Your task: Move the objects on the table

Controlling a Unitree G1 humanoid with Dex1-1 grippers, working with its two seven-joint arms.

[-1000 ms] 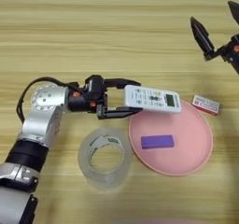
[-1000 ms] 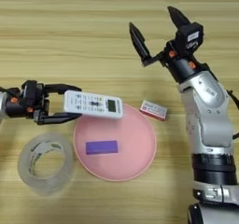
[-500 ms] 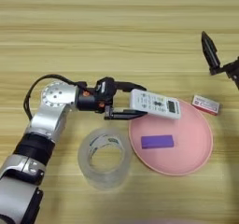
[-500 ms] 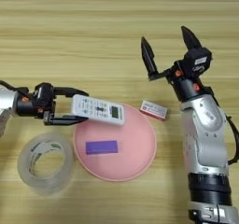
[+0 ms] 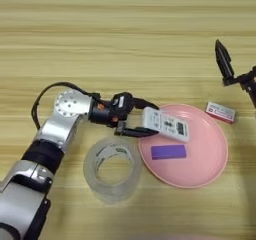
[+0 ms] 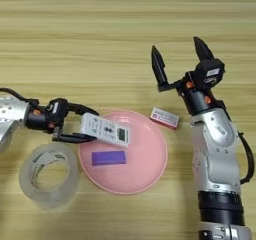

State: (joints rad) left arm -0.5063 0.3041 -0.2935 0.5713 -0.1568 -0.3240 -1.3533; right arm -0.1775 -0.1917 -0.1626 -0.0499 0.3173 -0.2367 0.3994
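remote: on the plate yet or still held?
Held. The left gripper is shut on the remote, whose far end reaches over the pink plate rim; whether it touches the plate, cannot tell.

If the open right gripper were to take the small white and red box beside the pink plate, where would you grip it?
Across the two long sides of the small white and red box, from above: it lies flat and apart from the round pink plate, and the right gripper is open nearby.

Wood-grain table (image 5: 125,34); clear glossy tape roll (image 5: 111,169)

right gripper (image 5: 235,66): cut off at right edge, left eye view.
remote (image 6: 105,130) buttons: too small to read.
left arm (image 6: 10,119): cut off at left edge, right eye view.
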